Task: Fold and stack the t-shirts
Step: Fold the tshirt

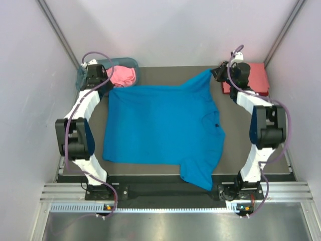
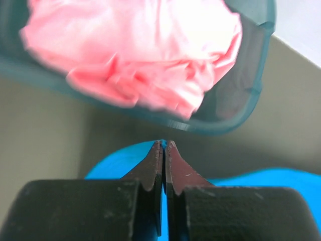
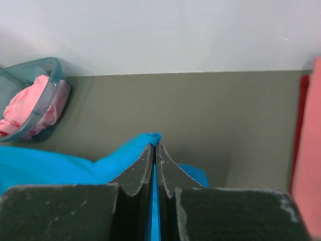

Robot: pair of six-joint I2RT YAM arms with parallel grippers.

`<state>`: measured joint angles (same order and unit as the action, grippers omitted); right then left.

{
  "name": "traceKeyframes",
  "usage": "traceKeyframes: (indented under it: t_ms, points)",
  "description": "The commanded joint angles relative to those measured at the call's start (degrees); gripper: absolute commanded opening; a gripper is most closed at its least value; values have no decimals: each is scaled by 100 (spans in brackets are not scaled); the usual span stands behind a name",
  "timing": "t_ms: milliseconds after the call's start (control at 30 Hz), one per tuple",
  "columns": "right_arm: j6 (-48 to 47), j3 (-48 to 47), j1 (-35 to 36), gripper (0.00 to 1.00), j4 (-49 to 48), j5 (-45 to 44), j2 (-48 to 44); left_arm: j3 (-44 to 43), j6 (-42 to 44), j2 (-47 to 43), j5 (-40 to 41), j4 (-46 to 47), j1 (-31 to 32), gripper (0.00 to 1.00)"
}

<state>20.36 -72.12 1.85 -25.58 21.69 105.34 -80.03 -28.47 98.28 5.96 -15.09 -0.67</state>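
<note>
A bright blue t-shirt is held up by its far edge over the middle of the table. My left gripper is shut on the shirt's far left corner, with blue cloth showing between its fingers. At the far right, the right gripper is shut on a raised sleeve tip of the same shirt. A crumpled pink t-shirt sits in the basket just beyond the left gripper. The coral-red t-shirt lies flat at the back right, beside the right arm.
The translucent blue-grey basket stands at the back left against the wall. White walls close the table at the back and both sides. Bare grey table shows between the blue sleeve and the coral-red shirt.
</note>
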Motion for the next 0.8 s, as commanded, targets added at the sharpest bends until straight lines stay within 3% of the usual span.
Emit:
traceKeyframes:
  t_ms: [0,133,300,533,767]
  points:
    - [170,-978,88,0,-887,502,416,-723,174,357,-840,859,-170,0]
    - [153,-1707,123,0,-327,529,1015,-953,193,788,-1201,850,-381,0]
    - [-303,-1552,123,0,526,20,604,-962,184,816,-1535,719,-531,0]
    - [-717,-464,158,0,1135,-332,-452,-699,245,562,-1712,359,-575,0]
    - [-788,996,290,0,1476,-921,-1833,136,272,-10,-1589,182,-592,0]
